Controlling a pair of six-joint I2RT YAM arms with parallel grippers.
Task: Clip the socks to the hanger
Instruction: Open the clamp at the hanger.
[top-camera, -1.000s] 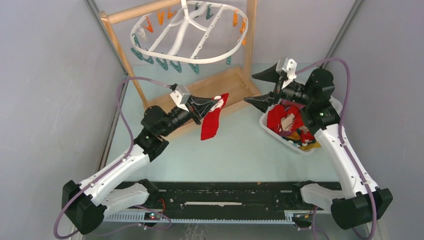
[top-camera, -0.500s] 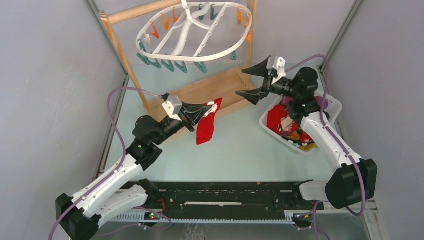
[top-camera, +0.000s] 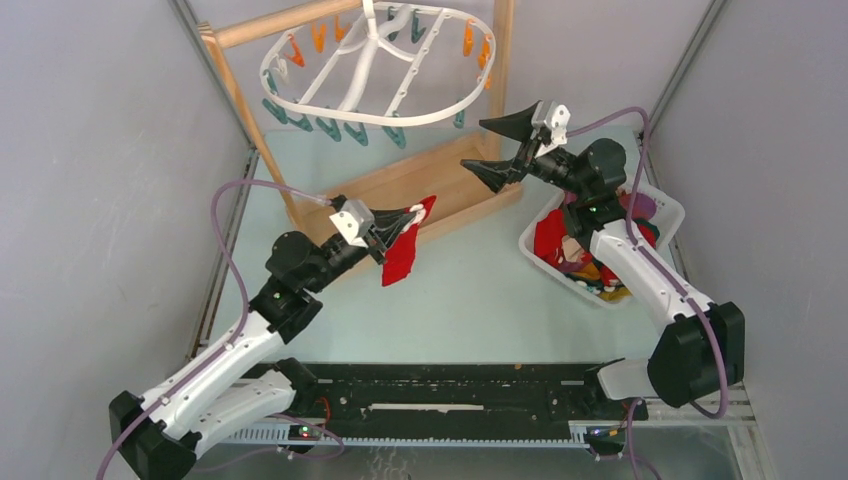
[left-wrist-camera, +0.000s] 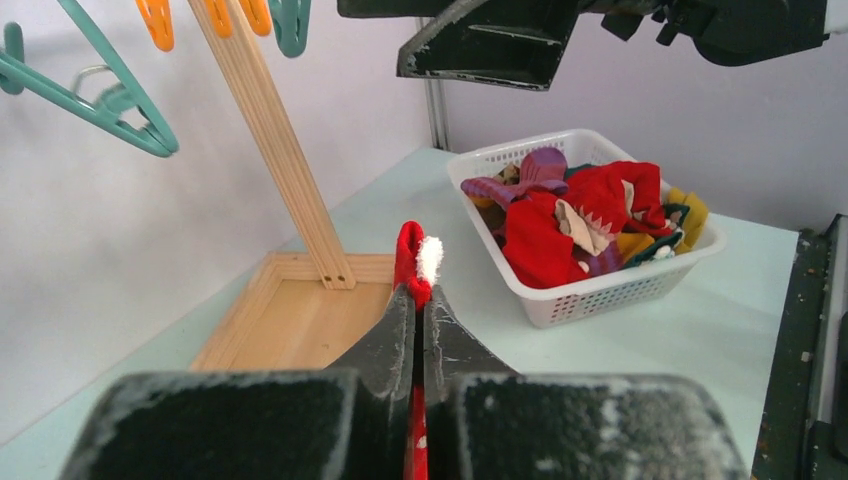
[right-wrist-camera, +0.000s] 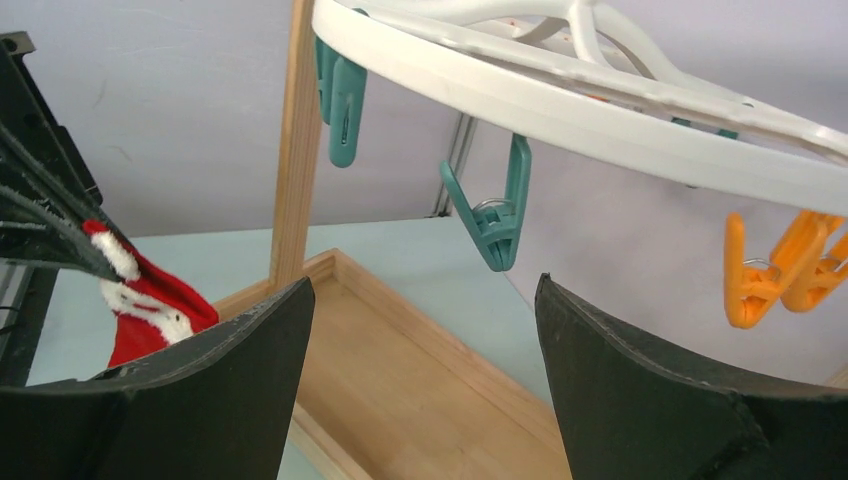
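Top external view: my left gripper (top-camera: 415, 213) is pressed tight on the cuff of a red sock (top-camera: 400, 255). The sock hangs long-ways down from the tips, white-trimmed cuff up and toe low. It is over the table (top-camera: 470, 300), just beside the wooden tray (top-camera: 450, 185). My right gripper (top-camera: 478, 145) is spread wide and holds nothing. It points up at the white hanger (top-camera: 440, 112), with a teal clip (right-wrist-camera: 495, 215) above the gap. The other socks (top-camera: 575, 245) lie in the white basket (top-camera: 527, 243). A second ago the right gripper was a bit further right, at about the same height. The red sock has moved a bit left.
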